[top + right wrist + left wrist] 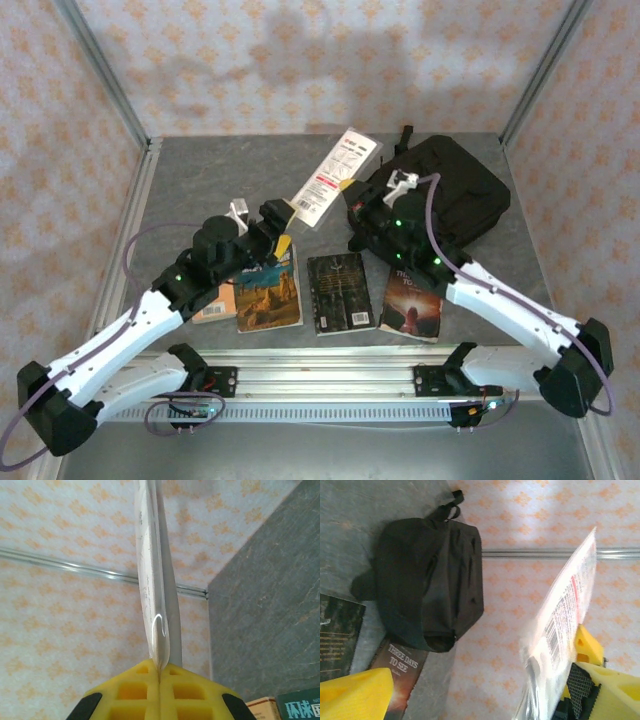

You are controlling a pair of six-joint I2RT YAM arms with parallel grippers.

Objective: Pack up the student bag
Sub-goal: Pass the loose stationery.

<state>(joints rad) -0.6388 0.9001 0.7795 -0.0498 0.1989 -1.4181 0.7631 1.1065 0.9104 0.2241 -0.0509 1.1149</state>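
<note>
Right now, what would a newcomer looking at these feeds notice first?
A white packet with a red label is held up over the middle of the table, pinched edge-on in the shut right gripper, with the open left gripper beside its near end. The black student bag lies at the far right, and a row of books lines the near edge.

A robot test cell: a grey tabletop (200, 180) enclosed by aluminium frame posts (100, 70) and orange-patterned wallpaper panels (300, 60).
</note>
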